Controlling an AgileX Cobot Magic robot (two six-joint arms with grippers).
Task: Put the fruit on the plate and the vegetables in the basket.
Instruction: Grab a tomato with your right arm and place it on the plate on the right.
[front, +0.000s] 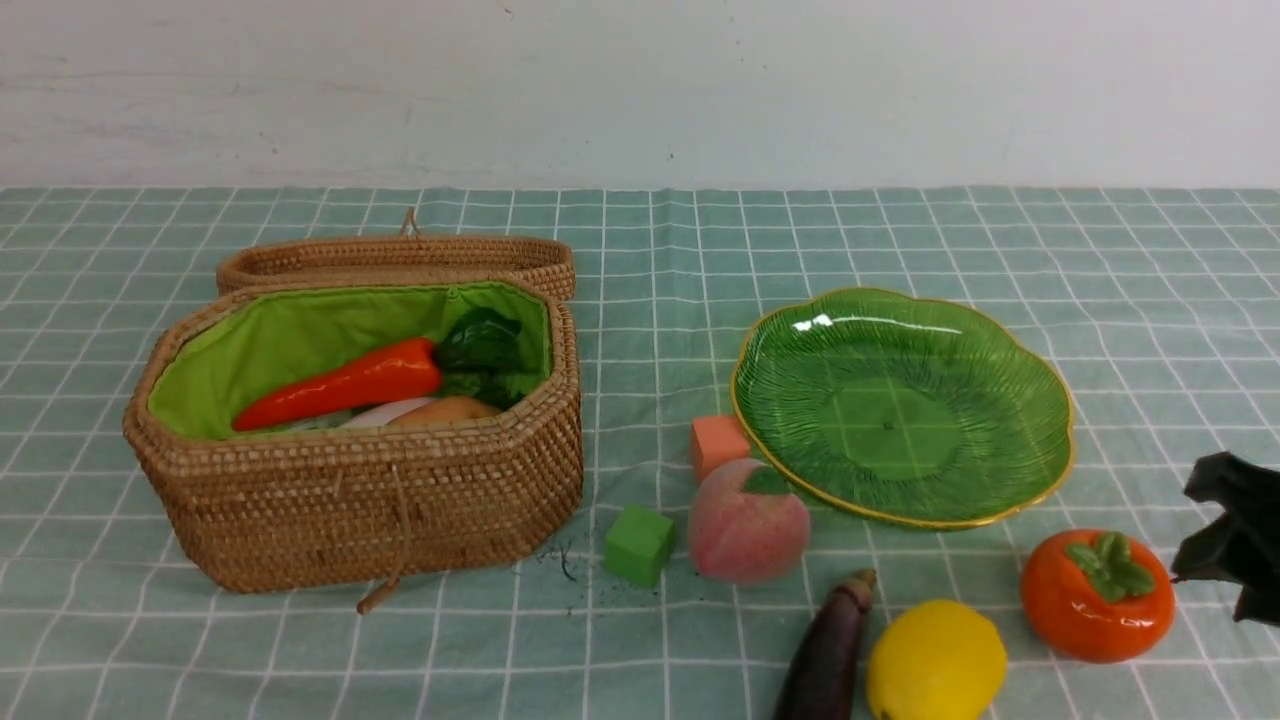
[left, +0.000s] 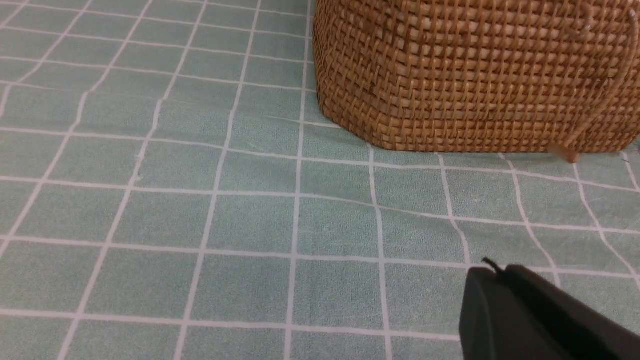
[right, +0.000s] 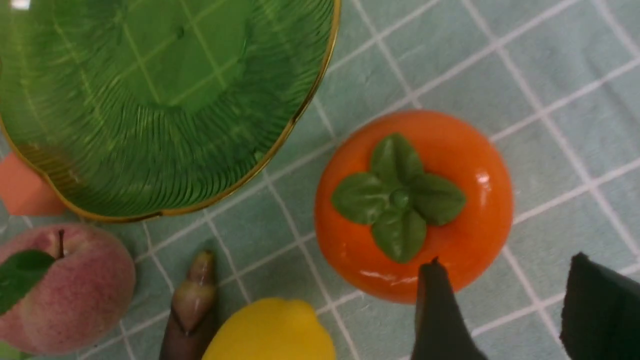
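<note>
**A:** How does the right gripper (right: 506, 260) stand?

**B:** Its fingers are parted, with nothing between them. The persimmon (right: 415, 200) sits right at one fingertip. Whether they touch I can't tell.

**A:** And farther out from it?

**B:** Past the persimmon comes the lemon (right: 272, 330), with the eggplant (right: 192, 305) just beside it, then the peach (right: 65, 290). All three fruits lie on the cloth (front: 650, 250), none on the plate (right: 150, 125), which is beyond the persimmon. An orange cube (right: 22, 190) is at the plate's left rim.

**A:** The left gripper (left: 500, 280)?

**B:** Closed and holding nothing, low over the cloth. The basket (left: 475, 75) is ahead of it and apart.

**A:** What about the surface and the room?

**B:** The cloth is pale green with a white grid, slightly wrinkled, and it covers the whole table. A plain white wall (front: 640, 80), a little scuffed, is behind.

**A:** What does the front view alone give?

**B:** It shows the basket's inside. The lid (front: 400, 262) is thrown back, and the red chili pepper lies over the radish (front: 385, 412) and potato (front: 450, 410) on the green lining. It also shows a green cube (front: 638, 543) between basket and peach. The left wrist view shows only outer weave and cloth. Only the right wrist view shows the gap between the fingers.
</note>
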